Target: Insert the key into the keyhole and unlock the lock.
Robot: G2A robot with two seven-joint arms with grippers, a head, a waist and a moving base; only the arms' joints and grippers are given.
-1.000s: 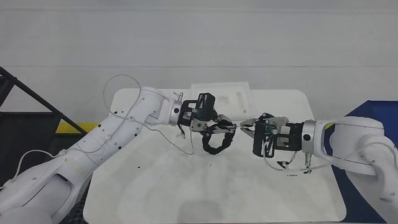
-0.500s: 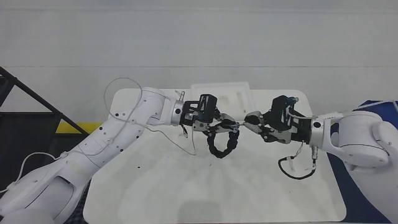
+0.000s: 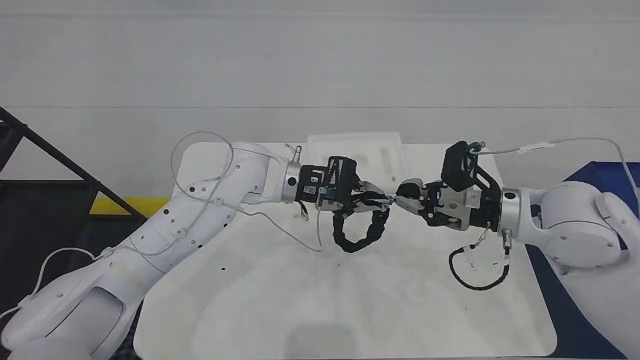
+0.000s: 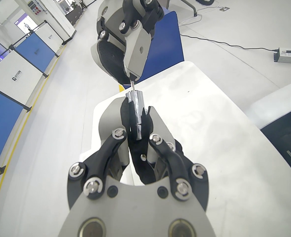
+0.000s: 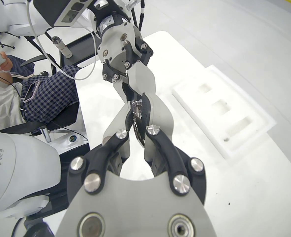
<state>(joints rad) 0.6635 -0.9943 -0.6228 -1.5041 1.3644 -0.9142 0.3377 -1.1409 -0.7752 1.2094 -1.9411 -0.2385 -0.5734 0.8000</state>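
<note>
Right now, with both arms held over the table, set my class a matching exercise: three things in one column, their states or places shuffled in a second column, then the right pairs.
Column one:
1. left gripper
2. right gripper
3. white foam tray

Column two:
A. lying flat on the table
B. shut on the chrome lock
C. shut on the key

Pairs: 1-B, 2-C, 3-A.
</note>
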